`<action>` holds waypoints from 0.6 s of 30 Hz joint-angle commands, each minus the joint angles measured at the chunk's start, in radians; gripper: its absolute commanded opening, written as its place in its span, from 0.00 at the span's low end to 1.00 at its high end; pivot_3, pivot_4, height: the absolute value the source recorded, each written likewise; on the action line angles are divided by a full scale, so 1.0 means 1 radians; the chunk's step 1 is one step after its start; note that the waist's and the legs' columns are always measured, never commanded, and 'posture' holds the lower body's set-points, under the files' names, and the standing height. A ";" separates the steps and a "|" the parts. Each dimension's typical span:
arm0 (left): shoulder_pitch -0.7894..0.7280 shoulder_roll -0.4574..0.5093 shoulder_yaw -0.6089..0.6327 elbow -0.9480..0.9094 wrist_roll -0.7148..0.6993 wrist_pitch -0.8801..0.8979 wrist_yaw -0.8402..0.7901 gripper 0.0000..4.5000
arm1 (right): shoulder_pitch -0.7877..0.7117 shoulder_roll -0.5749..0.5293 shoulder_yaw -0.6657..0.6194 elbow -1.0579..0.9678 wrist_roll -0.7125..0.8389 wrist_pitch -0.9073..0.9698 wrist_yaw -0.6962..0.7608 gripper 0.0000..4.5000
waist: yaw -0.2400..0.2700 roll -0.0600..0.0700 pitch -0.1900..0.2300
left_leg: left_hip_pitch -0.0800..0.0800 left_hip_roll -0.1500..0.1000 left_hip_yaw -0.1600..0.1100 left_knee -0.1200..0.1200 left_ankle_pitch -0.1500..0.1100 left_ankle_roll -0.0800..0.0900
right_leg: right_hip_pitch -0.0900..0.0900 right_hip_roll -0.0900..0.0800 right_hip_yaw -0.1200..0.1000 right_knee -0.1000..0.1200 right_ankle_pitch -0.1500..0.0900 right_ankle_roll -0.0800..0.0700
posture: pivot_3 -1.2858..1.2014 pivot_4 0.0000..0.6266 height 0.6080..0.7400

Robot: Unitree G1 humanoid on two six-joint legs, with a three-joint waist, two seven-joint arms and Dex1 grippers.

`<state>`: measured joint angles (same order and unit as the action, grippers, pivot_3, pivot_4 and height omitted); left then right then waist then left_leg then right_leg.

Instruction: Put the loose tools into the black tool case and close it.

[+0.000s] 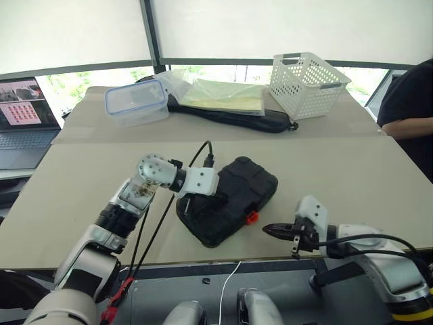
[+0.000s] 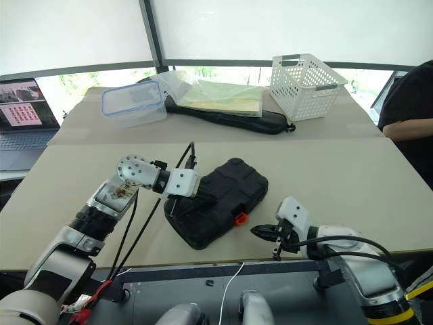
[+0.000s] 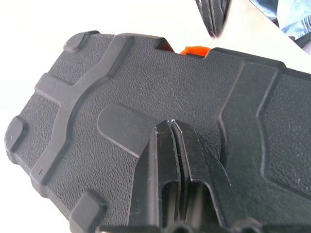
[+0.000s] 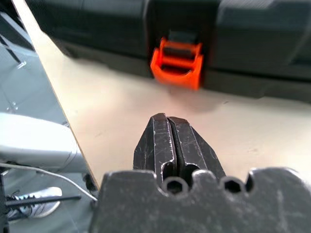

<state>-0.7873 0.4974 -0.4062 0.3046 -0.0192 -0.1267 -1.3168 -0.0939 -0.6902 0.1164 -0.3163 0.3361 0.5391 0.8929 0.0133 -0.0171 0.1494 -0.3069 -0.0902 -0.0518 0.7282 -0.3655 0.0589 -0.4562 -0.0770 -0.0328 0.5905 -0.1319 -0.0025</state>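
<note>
The black tool case lies with its lid down near the table's front edge, and its orange latch faces the front right. My left gripper is shut, with its fingertips resting on the lid's textured top and nothing between them. My right gripper is shut and empty, low over the table just to the front right of the case. It points at the latch, a short gap away. The loose tools are out of view.
At the back are a clear blue-rimmed box, a long black bag under a plastic sheet, and a white basket. A laptop sits far left. A person's dark sleeve is at the right edge.
</note>
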 commanded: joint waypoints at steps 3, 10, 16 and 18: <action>0.009 -0.007 -0.057 0.052 0.070 -0.014 -0.015 0.02 | -0.099 0.051 0.041 0.052 -0.059 -0.060 -0.034 0.00 | 0.003 0.000 0.000 | -0.001 0.000 0.000 0.000 0.000 0.000 | 0.000 0.000 0.000 0.000 0.001 -0.001 | 0.52 0.24 1.00; 0.024 -0.012 -0.066 0.053 0.088 -0.040 -0.017 0.02 | -0.163 0.098 -0.030 0.021 -0.029 -0.077 -0.053 0.00 | -0.004 0.000 0.000 | -0.001 0.000 -0.001 0.000 0.000 0.000 | -0.001 0.000 0.000 -0.001 0.004 -0.006 | 0.52 0.24 1.00; 0.037 -0.019 -0.084 0.070 0.116 -0.082 -0.004 0.02 | -0.163 0.097 -0.061 -0.052 0.016 -0.028 -0.050 0.00 | -0.005 0.000 0.000 | -0.001 0.000 0.000 -0.001 0.000 0.000 | -0.002 0.001 0.001 -0.001 0.004 -0.006 | 0.52 0.24 1.00; 0.037 -0.024 -0.084 0.079 0.121 -0.088 0.000 0.02 | -0.170 0.105 -0.062 -0.055 0.024 -0.012 -0.056 0.00 | -0.006 0.000 0.000 | -0.001 0.000 0.000 -0.001 0.000 0.000 | -0.002 0.001 0.001 -0.001 0.004 -0.006 | 0.52 0.24 1.00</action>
<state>-0.8016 0.4838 -0.4077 0.3310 0.0374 -0.2161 -1.2974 -0.2040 -0.6100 0.1113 -0.2643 0.2982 0.5543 0.8590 0.0074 -0.0168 0.1494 -0.3076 -0.0903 -0.0520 0.7263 -0.3655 0.0587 -0.4580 -0.0762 -0.0318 0.5896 -0.1281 -0.0087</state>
